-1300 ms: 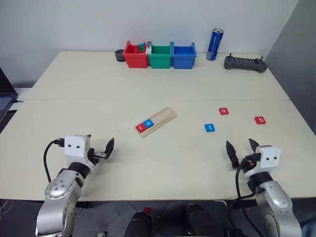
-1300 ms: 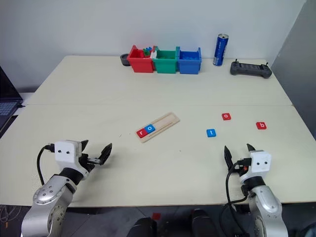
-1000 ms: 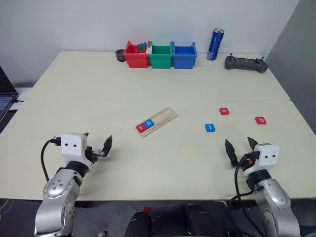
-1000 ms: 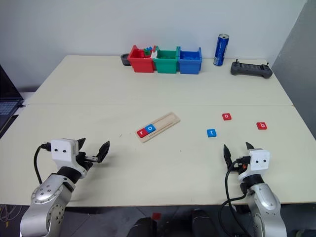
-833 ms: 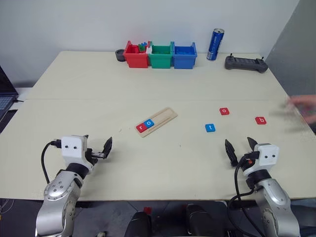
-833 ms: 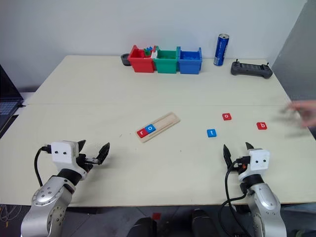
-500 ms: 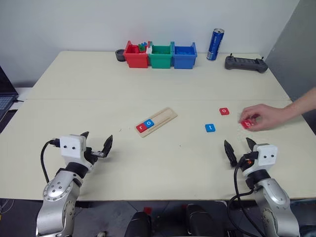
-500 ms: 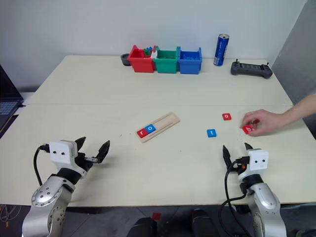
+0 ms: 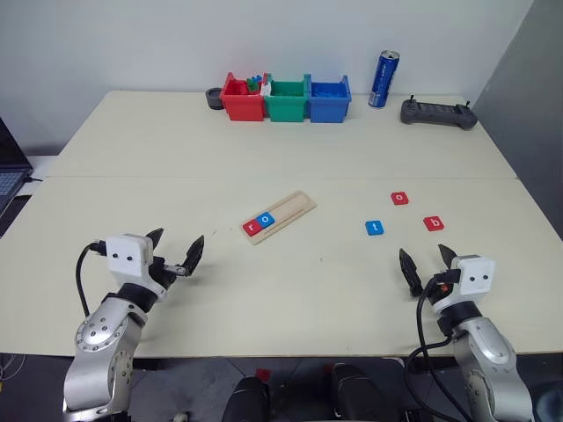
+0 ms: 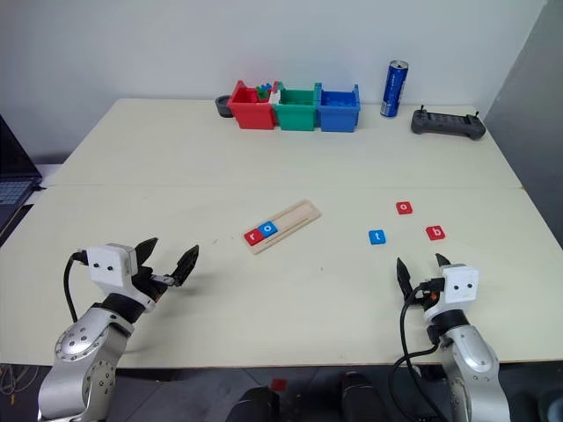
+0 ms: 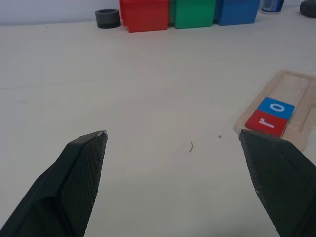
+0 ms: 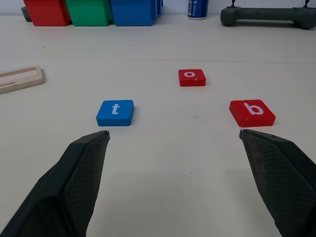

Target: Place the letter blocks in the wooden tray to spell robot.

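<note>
The wooden tray (image 9: 293, 209) lies slantwise mid-table, with a red r block (image 9: 251, 228) and a blue o block (image 9: 263, 220) at its near end. Right of it on the table lie a blue t block (image 9: 374, 228), a red o block (image 9: 399, 198) and a red b block (image 9: 433, 223). My left gripper (image 9: 174, 248) hovers open near the front left, well short of the tray. My right gripper (image 9: 426, 261) stands open at the front right, just short of the t block (image 12: 115, 112) and the b block (image 12: 252, 112).
Red (image 9: 240, 98), green (image 9: 285, 98) and blue (image 9: 327, 98) bins stand in a row at the back edge, with a dark ring (image 9: 212, 97) left of them. A blue can (image 9: 383, 79) and a black controller (image 9: 437, 112) stand at the back right. A laptop (image 9: 9, 176) sits far left.
A person's hand reached in from the right, shifted the red b block leftward and nearer to my right gripper, then withdrew. My left gripper turned slightly; the right arm stayed still.
</note>
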Motion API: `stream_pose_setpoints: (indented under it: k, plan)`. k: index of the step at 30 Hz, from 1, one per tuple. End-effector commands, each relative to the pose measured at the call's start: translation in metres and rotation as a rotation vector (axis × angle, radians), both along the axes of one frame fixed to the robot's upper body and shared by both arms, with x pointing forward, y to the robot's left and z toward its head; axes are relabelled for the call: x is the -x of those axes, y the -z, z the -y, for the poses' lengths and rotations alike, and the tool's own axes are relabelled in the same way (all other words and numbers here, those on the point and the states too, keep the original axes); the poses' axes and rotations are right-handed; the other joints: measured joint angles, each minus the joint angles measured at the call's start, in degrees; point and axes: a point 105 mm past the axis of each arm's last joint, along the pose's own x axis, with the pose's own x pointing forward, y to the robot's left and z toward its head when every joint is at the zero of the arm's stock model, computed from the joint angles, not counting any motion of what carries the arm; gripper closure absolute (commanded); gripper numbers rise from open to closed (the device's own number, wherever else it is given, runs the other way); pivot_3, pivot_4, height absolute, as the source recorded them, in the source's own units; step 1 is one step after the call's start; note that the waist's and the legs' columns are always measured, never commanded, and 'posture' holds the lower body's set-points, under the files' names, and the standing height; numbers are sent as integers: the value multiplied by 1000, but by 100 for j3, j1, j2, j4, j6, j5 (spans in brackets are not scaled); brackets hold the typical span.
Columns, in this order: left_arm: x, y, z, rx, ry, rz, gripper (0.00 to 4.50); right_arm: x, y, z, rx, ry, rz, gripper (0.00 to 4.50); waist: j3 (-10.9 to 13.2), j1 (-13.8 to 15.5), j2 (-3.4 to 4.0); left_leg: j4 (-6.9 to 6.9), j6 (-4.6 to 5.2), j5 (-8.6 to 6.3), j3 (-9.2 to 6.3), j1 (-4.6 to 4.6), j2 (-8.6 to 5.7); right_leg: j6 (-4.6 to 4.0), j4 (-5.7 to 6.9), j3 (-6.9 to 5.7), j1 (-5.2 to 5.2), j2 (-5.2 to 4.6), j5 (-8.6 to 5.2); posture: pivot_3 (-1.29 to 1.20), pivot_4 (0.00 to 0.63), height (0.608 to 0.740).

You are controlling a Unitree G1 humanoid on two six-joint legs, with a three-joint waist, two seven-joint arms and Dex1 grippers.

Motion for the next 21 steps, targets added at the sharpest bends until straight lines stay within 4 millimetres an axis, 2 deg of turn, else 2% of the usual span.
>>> stream_pose_setpoints:
  k: [1, 4, 7, 10, 17, 21]
  plan:
    - [1, -11, 9, -22, 99, 26, 0, 3, -14, -8, 31, -75, 43, 19, 0, -4, 0, 0, 0, 0, 0, 0, 0, 0, 0, 0, 0, 0, 0, 0, 150, 740]
    - [-1, -9, 16, -70, 197, -13, 0, 9, -21, -28, 43, -253, 15, 19, 1, -9, 1, 0, 0, 0, 0, 0, 0, 0, 0, 0, 0, 0, 0, 0, 150, 740]
    - [-7, -6, 26, -88, 320, -74, 0, 29, -31, -62, 55, -565, -57, 19, 2, -14, 3, 2, 1, 0, -1, 1, -1, 5, 2, -1, 1, 2, -3, 0, 150, 740]
    - [-14, -4, 33, -106, 403, -103, 0, 42, -44, -79, 96, -736, -93, 19, 1, -11, 2, 2, 1, 0, -3, 0, 0, 19, -1, -3, 3, 3, -11, 0, 150, 740]
    - [-40, 8, 35, -184, 486, -167, 0, 47, -60, -91, 152, -831, -94, 19, 1, -3, 0, 2, 2, 0, -7, -2, 0, 18, -1, -8, 2, 6, -10, 0, 150, 740]
    - [-56, 8, 51, -199, 542, -191, 0, 53, -62, -97, 173, -872, -92, 19, 2, 4, -1, 4, 2, 0, -7, -5, -1, 0, -3, -7, 2, 5, 0, 0, 150, 740]
